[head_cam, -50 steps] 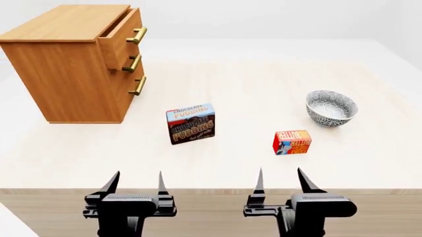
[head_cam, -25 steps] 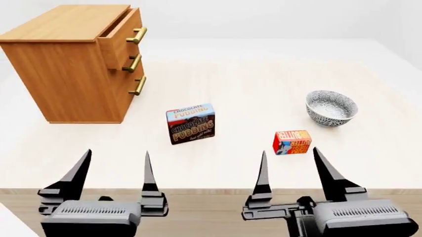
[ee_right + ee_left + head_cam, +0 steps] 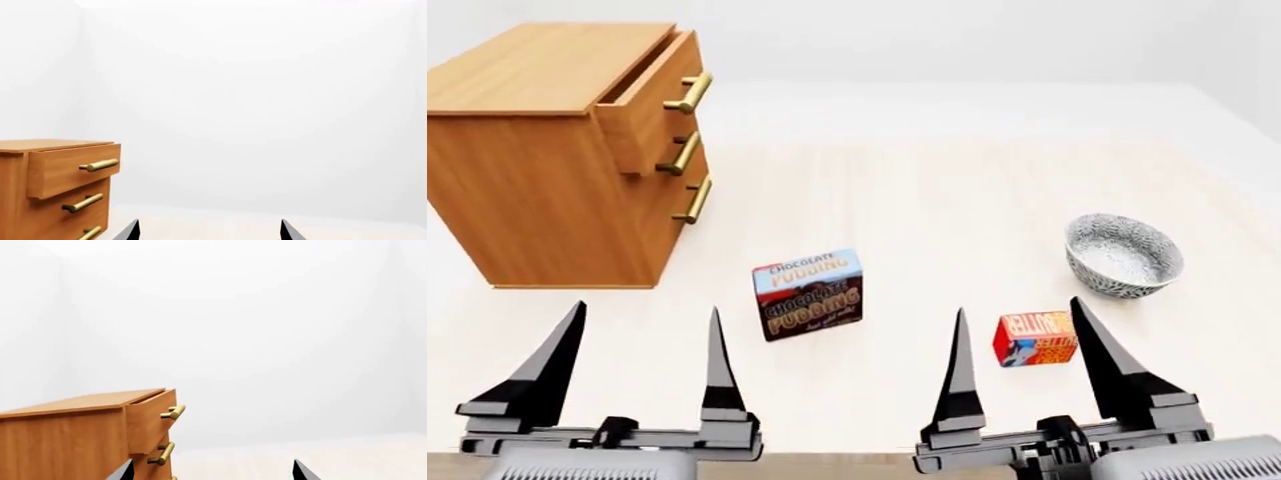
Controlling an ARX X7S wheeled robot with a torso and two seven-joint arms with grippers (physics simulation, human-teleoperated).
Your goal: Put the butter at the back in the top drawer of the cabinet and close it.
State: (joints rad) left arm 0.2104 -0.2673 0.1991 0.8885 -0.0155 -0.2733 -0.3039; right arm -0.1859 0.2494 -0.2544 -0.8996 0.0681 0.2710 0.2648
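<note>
The butter, a small red-orange box, lies on the table at the right front, partly behind a finger of my right gripper. The cabinet stands at the back left; it also shows in the left wrist view and the right wrist view. Its top drawer is pulled partly out, also seen in the left wrist view and the right wrist view. My left gripper is open and empty at the front left. My right gripper is open and empty, held near the front edge, short of the butter.
A brown-and-blue Chocolate Pudding box stands upright at the table's middle front. A patterned grey bowl sits at the right, behind the butter. The two lower drawers are shut. The table is light wood.
Both grippers have risen and come forward, showing larger in the head view. The head view has shifted, so the cabinet and boxes sit lower and nearer.
</note>
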